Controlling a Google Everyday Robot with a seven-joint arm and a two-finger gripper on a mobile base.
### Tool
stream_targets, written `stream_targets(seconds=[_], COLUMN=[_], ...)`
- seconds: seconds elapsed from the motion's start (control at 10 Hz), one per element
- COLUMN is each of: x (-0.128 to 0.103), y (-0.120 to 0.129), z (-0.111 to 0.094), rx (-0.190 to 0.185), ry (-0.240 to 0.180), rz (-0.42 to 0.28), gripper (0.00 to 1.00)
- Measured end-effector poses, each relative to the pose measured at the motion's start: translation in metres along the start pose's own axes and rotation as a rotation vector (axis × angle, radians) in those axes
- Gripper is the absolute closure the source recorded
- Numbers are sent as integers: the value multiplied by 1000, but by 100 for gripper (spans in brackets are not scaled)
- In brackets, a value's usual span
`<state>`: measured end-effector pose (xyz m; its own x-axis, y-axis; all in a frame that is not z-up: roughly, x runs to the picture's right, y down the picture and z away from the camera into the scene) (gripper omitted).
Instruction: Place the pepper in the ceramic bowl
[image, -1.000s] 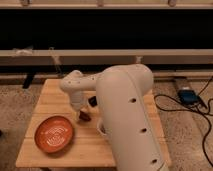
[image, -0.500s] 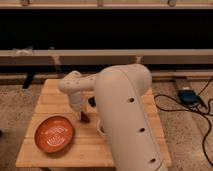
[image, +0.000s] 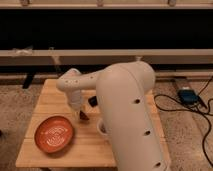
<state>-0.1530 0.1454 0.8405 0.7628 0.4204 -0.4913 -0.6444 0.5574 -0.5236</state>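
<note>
Gripper (image: 82, 113) is low over mid-table (image: 50, 97), just right of the ceramic bowl (image: 54, 134). Dark red pepper (image: 85, 117) sits at its tip; cannot tell whether it is gripped. Step looks like pickup. Next: lift, carry left, release over the bowl.

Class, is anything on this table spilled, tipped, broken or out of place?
Nothing stands out. The ceramic bowl sits upright and empty on the wooden table; the gripper is low beside the bowl.
</note>
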Motion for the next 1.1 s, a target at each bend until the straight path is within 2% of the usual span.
stream_targets(seconds=[0.3,0.5,0.8,1.1], x=[-4,-3,-5,-8], y=[32,65,114,137], z=[-48,-64,-74,-73], rx=[2,-6,-29,-59], ry=[-75,-110,-126,-120], rz=[-79,-155,-296,-390], gripper=[98,96,69,38])
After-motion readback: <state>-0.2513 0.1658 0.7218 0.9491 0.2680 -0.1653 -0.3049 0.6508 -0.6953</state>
